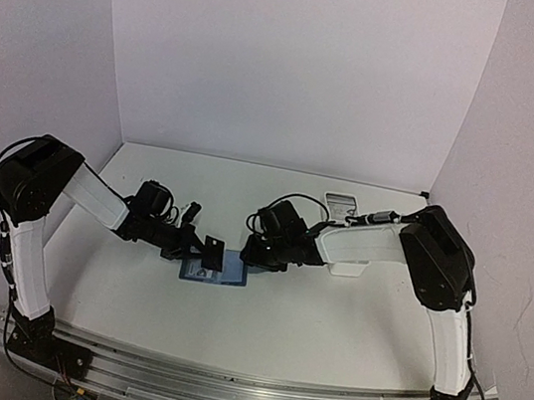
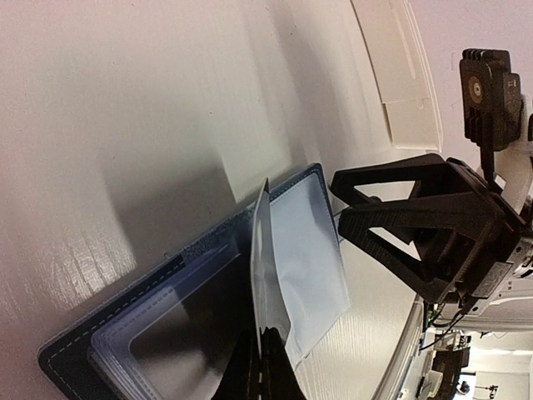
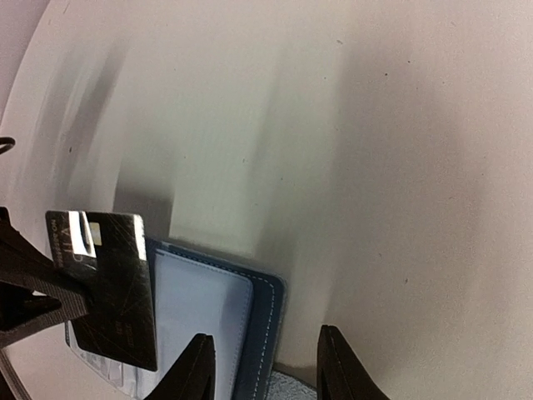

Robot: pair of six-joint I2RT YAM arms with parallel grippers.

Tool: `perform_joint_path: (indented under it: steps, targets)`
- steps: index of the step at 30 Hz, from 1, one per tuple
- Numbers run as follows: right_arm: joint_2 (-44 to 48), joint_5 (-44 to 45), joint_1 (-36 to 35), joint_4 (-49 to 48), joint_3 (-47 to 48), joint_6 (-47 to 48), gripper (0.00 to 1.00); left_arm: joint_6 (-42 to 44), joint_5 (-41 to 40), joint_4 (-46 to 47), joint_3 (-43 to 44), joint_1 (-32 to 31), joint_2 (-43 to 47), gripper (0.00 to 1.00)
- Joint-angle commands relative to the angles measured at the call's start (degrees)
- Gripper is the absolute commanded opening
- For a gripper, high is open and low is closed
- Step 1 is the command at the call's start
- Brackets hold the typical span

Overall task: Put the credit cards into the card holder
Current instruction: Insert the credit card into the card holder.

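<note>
The card holder (image 1: 220, 276) lies open at the centre of the desk (image 1: 277, 332), pale pocket pages facing up. The left gripper (image 1: 207, 249) has its jaws clamped on a dark credit card (image 3: 104, 287), held upright over the pages. The right gripper (image 3: 266, 354) sits at the holder's right edge, jaws partly apart and empty. A white tray (image 1: 341, 206) lies at the far right.

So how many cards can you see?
1. A dark card stands on edge over the open holder, pinched in the left gripper. More may be hidden inside the holder.
</note>
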State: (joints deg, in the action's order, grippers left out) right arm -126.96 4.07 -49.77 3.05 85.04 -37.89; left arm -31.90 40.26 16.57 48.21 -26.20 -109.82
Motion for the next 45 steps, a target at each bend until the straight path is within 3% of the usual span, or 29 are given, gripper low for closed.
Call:
perform_joint_path:
  steps: [1, 7, 21, 26, 34, 41, 45]
  targets:
    - [3.4, -2.9, 1.1, 5.6, 1.1, 2.4, 0.41, 3.2, -4.1, 0.1, -1.7, 0.3, 0.7, 0.00]
    - [0.4, -16.6, 6.2, 3.5, -0.4, -1.8, 0.51, 4.0, -4.0, 1.9, -2.2, 0.4, 0.0, 0.00]
    - [-7.8, -34.8, 7.6, -12.1, -0.9, -6.7, 0.45, 5.4, -4.4, 3.3, -2.5, 0.3, -1.4, 0.00]
    - [-6.9, -37.2, 7.6, -16.8, -5.0, -11.0, 0.39, 5.2, -4.3, 3.1, -3.0, 0.4, -1.6, 0.00]
    - [-6.3, -36.7, 7.4, -20.3, -7.4, -13.5, 0.19, 5.8, -4.3, 3.0, -3.4, 0.9, -1.5, 0.00]
    - [-7.0, -36.7, 7.4, -24.3, -8.2, -17.0, 0.01, 3.2, 0.3, 4.3, -3.0, 1.2, -0.6, 0.00]
    - [-6.3, -34.8, 7.6, -26.4, -10.4, -19.1, 0.00, 4.1, 0.0, 3.6, -2.8, 1.4, -0.2, 0.00]
